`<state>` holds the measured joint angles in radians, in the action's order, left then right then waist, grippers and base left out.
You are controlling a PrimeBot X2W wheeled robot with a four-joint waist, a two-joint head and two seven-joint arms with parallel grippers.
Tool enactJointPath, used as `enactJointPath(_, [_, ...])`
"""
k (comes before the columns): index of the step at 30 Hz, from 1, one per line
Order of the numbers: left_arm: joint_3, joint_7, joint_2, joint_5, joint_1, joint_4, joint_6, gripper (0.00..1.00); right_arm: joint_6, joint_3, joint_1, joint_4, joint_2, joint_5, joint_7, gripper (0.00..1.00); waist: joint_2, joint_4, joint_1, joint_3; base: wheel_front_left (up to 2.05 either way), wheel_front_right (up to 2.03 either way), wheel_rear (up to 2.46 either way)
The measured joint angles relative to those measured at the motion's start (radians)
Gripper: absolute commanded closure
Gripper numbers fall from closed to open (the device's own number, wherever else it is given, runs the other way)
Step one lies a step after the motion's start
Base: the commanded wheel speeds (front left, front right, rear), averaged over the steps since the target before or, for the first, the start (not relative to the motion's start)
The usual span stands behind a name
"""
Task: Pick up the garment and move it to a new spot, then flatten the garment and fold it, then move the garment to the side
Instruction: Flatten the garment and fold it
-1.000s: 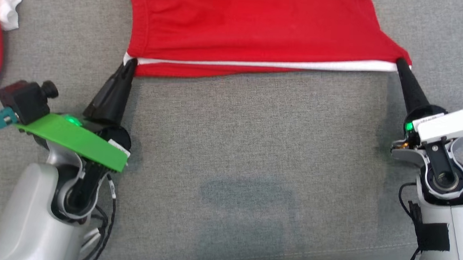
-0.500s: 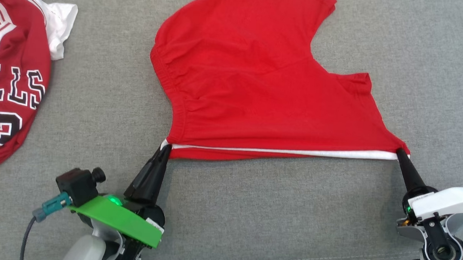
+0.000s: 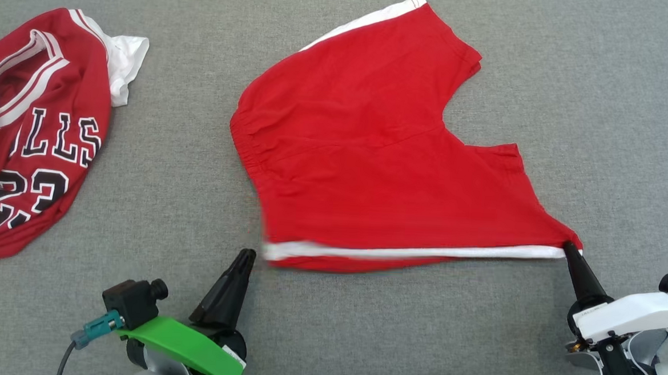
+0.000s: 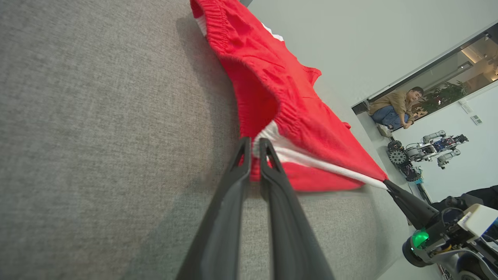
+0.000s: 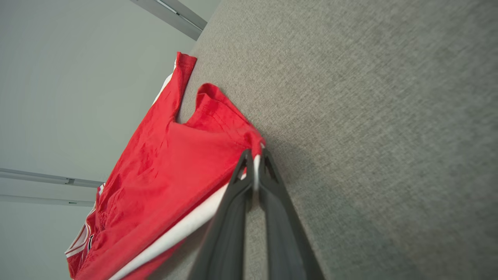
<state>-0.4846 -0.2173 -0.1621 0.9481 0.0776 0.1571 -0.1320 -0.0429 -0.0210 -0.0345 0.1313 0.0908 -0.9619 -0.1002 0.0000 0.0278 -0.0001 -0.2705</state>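
Red shorts (image 3: 380, 173) lie spread on the grey counter (image 3: 602, 81): light, floppy cloth, best taken by the corners. The right claw (image 3: 567, 246) pinches the striped leg corner. The left claw (image 3: 245, 255) sits by the waistband corner, and it has let go of the cloth.
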Motion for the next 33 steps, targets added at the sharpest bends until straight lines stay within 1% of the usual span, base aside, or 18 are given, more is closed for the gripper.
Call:
enactJointPath(2, [-0.012, -0.004, 0.002, 0.001, 0.000, 0.011, 0.000, 0.73, 0.000, 0.002, -0.011, -0.001, 0.004, 0.008, 0.004, 1.00, 0.0000, -0.003, 0.0000, 0.004, 0.00, 0.00, 0.00])
enactJointPath(5, [-0.029, -0.005, -0.012, 0.000, 0.001, 0.027, 0.000, 0.70, 0.000, 0.005, -0.021, -0.004, 0.009, 0.022, 0.005, 1.00, 0.0000, -0.002, 0.0000, 0.005, 0.00, 0.00, 0.00])
enactJointPath(7, [-0.031, -0.013, -0.014, 0.000, 0.001, 0.032, 0.000, 0.64, 0.000, 0.024, -0.020, -0.005, 0.013, 0.044, 0.005, 1.00, 0.0000, 0.002, 0.0000, 0.004, 0.00, 0.00, 0.00])
enactJointPath(8, [-0.032, -0.014, -0.016, 0.000, 0.003, 0.035, 0.000, 0.63, -0.001, 0.031, -0.020, -0.003, 0.014, 0.053, 0.008, 0.91, 0.0000, 0.006, 0.0000, 0.003, 0.00, 0.00, 0.00])
enactJointPath(9, [-0.035, -0.014, -0.017, 0.000, 0.005, 0.039, 0.000, 0.63, -0.001, 0.038, -0.020, -0.002, 0.018, 0.067, 0.014, 0.66, 0.0000, 0.009, 0.0000, 0.002, 0.00, 0.00, 0.00])
enactJointPath(10, [-0.035, -0.014, -0.019, 0.000, 0.005, 0.044, 0.000, 0.62, -0.001, 0.043, -0.019, 0.000, 0.025, 0.081, 0.019, 0.54, 0.0000, 0.013, 0.0000, 0.002, 0.00, 0.00, 0.00])
enactJointPath(11, [-0.035, -0.014, -0.020, 0.000, 0.005, 0.049, 0.000, 0.62, -0.001, 0.046, -0.017, 0.002, 0.032, 0.095, 0.021, 0.16, 0.0000, 0.018, 0.0000, 0.001, 0.00, 0.00, 0.00])
enactJointPath(12, [-0.037, -0.014, -0.022, 0.000, 0.005, 0.053, 0.000, 0.62, -0.001, 0.050, -0.015, 0.006, 0.036, 0.106, 0.022, 0.00, 0.0000, 0.022, 0.0000, 0.000, 0.00, 0.00, 0.00])
enactJointPath(16, [-0.054, -0.022, -0.027, 0.000, 0.012, 0.062, 0.000, 0.60, -0.001, 0.063, -0.013, 0.028, 0.042, 0.138, 0.040, 0.00, 0.0000, 0.035, 0.0000, 0.000, 0.00, 0.00, 0.00])
enactJointPath(19, [-0.067, -0.023, -0.030, 0.000, 0.015, 0.063, 0.000, 0.56, -0.001, 0.063, -0.011, 0.034, 0.046, 0.156, 0.054, 0.00, 0.0000, 0.038, 0.0000, 0.002, 0.00, 0.00, 0.00])
enactJointPath(21, [-0.067, -0.023, -0.041, 0.000, 0.015, 0.067, 0.000, 0.55, -0.001, 0.063, -0.004, 0.040, 0.049, 0.166, 0.065, 0.00, 0.0000, 0.038, 0.0000, 0.005, 0.00, 0.00, 0.00])
enactJointPath(23, [-0.064, -0.026, -0.052, 0.000, 0.015, 0.075, 0.000, 0.54, -0.001, 0.064, -0.002, 0.046, 0.062, 0.185, 0.078, 0.00, 0.0000, 0.037, 0.0000, 0.011, 0.00, 0.00, 0.00])
enactJointPath(24, [-0.063, -0.026, -0.056, -0.002, 0.015, 0.079, 0.000, 0.51, -0.001, 0.064, -0.002, 0.049, 0.072, 0.197, 0.087, 0.00, 0.0000, 0.036, 0.0000, 0.015, 0.00, 0.00, 0.00])
enactJointPath(28, [-0.027, -0.031, -0.073, -0.023, 0.014, 0.085, 0.000, 0.18, -0.010, 0.074, -0.012, 0.050, 0.119, 0.280, 0.136, 0.00, 0.0000, 0.031, 0.0000, 0.034, 0.00, 0.00, 0.00])
enactJointPath(31, [0.026, -0.033, -0.080, -0.038, 0.003, 0.083, 0.000, 0.00, -0.009, 0.078, -0.022, 0.046, 0.159, 0.358, 0.185, 0.00, 0.0000, 0.027, 0.0000, 0.052, 0.00, 0.00, 0.00])
enactJointPath(33, [0.076, -0.034, -0.080, -0.043, -0.005, 0.074, 0.000, 0.00, -0.008, 0.089, -0.023, 0.038, 0.189, 0.421, 0.220, 0.00, 0.0000, 0.025, 0.0000, 0.065, 0.00, 0.00, 0.00])
